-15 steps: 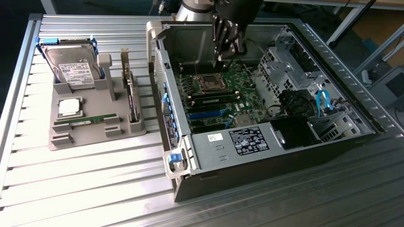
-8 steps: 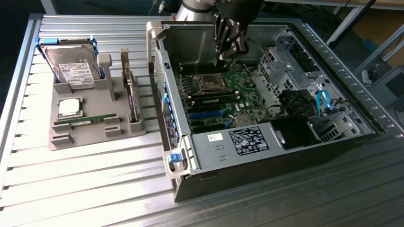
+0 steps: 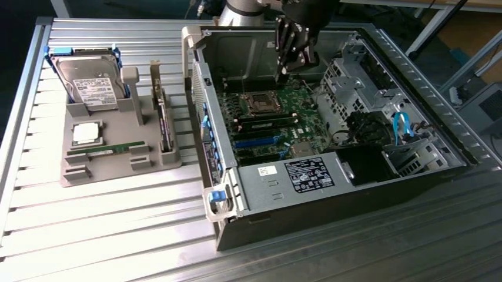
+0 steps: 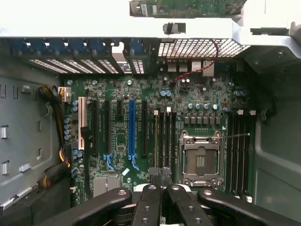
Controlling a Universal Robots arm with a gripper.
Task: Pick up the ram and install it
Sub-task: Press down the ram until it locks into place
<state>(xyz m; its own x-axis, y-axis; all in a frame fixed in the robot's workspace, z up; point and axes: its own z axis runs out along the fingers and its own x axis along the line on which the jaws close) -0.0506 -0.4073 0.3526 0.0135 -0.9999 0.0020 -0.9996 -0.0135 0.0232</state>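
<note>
your gripper [image 3: 283, 75] hangs over the motherboard [image 4: 155, 136], jaws clenched on nothing. the ram [image 3: 106, 150] sits on the tray [image 3: 117, 167] — approach it square.

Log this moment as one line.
gripper: shut, empty | position: above motherboard inside case | ram: on tray, untouched

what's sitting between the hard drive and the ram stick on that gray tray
In the exterior view, the square silver processor chip lies between the hard drive and the ram, all on the gray tray.
</note>
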